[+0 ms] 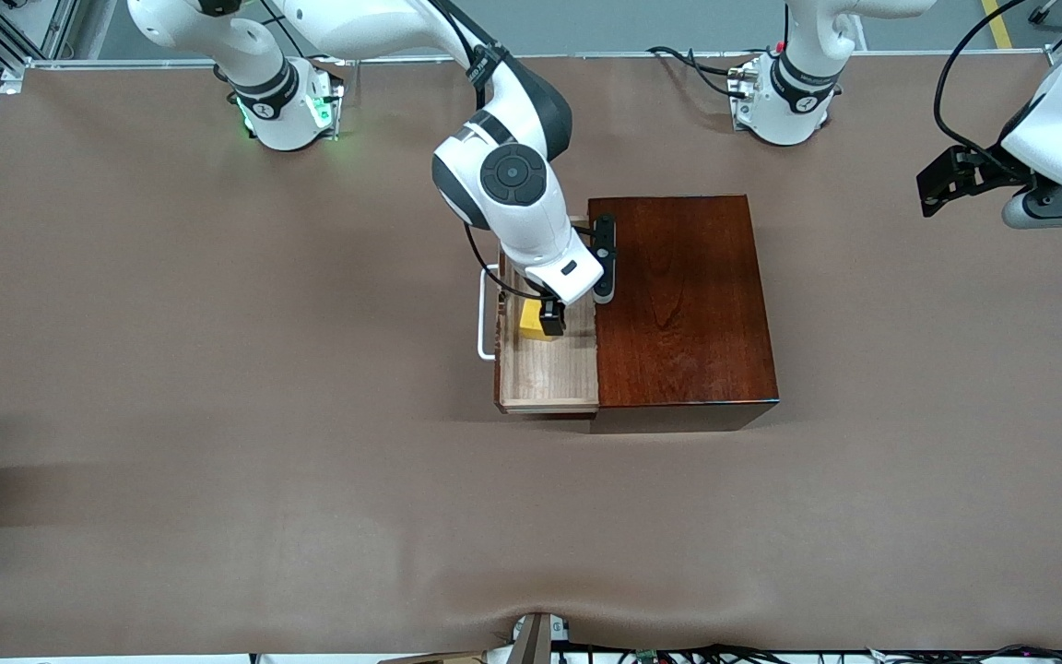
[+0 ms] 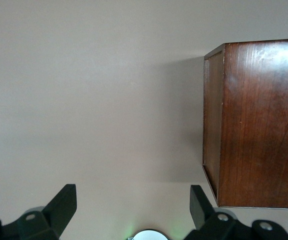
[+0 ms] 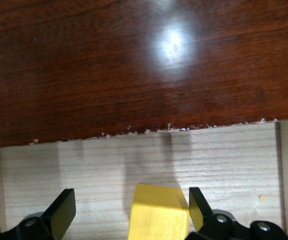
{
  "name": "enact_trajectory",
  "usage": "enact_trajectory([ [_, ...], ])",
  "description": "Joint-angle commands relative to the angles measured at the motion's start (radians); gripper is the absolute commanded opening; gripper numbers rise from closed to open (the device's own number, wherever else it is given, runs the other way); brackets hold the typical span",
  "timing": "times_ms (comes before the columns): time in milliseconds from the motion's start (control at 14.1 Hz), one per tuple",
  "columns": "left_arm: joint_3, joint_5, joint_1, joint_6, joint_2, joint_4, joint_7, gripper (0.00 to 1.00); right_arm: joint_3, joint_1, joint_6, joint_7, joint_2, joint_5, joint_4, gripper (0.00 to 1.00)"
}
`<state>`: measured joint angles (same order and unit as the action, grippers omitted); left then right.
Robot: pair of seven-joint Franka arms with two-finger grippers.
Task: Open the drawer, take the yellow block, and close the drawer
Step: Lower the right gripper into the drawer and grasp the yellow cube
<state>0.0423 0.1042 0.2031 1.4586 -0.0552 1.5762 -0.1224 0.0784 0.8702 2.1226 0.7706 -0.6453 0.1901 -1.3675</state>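
The drawer (image 1: 545, 380) stands pulled out of the dark reddish-brown box (image 1: 678, 295), its white handle (image 1: 485, 314) toward the right arm's end of the table. On the pale drawer floor (image 3: 83, 160) rests the yellow block (image 1: 529, 325) (image 3: 159, 216). My right gripper (image 1: 549, 323) (image 3: 132, 202) is lowered into the drawer, open, with the block between its fingers, close against one finger (image 3: 198, 202) and apart from the other. My left gripper (image 1: 946, 180) (image 2: 132, 205) waits open over bare table beside the box (image 2: 259, 125).
The brown table cover (image 1: 218, 415) spreads wide around the box. The right arm's wrist hangs over the drawer's edge by the box's top (image 3: 133, 65).
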Motion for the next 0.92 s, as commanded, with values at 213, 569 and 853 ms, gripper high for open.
enact_trajectory([
  [213, -0.006, -0.038, -0.005, 0.009, -0.006, 0.015, 0.017, 1.0, 0.012, 0.013, -0.006, -0.175, -0.013, -0.077, 0.027, 1.0],
  [569, -0.007, -0.061, 0.002, 0.006, 0.001, 0.008, 0.017, 1.0, 0.012, 0.006, -0.004, -0.174, -0.022, -0.08, 0.024, 1.0],
  [853, -0.007, -0.084, -0.001, 0.006, -0.002, 0.007, 0.017, 1.0, 0.011, 0.001, -0.004, -0.172, -0.03, -0.086, 0.022, 1.0],
])
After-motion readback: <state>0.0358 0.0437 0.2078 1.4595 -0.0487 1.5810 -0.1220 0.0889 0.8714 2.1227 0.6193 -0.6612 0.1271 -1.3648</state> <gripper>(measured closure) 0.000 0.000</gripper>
